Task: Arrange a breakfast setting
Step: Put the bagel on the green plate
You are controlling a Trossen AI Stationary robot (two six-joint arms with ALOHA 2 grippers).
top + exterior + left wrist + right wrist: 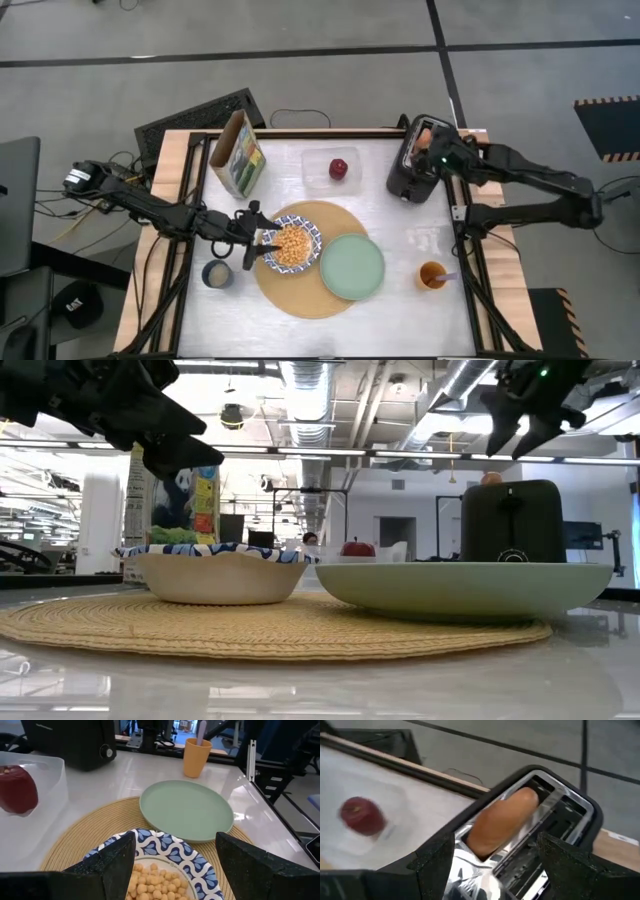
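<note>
1. White glossy tabletop point(320, 330) in a pale wooden frame, set on a grey floor crossed by dark tape lines; seen from table height, an open hall with ceiling ducts and strip lights behind.
2. At the far left of the table: left gripper point(262, 243) well above the left rim of the blue-and-white patterned bowl point(292, 245), fingers point(115, 865) spread apart, holding nothing.
3. Beside that gripper, off the mat: small round dark cup point(218, 273) on the tabletop.
4. Toward the back left: colourful panda cereal box point(238, 155), upright, well apart from the mat.
5. In the middle: round tan woven mat point(300, 295) carrying the bowl, filled with yellow cereal point(152, 882), and the empty pale green plate point(352, 266) just beside it.
6. Behind the mat: small red apple point(339, 168) inside a clear plastic container point(318, 172).
7. Back right: black toaster point(408, 172) with a browned toast slice point(502, 825) standing up out of its slot.
8. Above the toaster: right gripper point(495, 857), fingers point(437, 865) wide apart straddling the toast, not pinching it.
9. Right front: orange cup point(432, 275) with a pale utensil handle in it.
</note>
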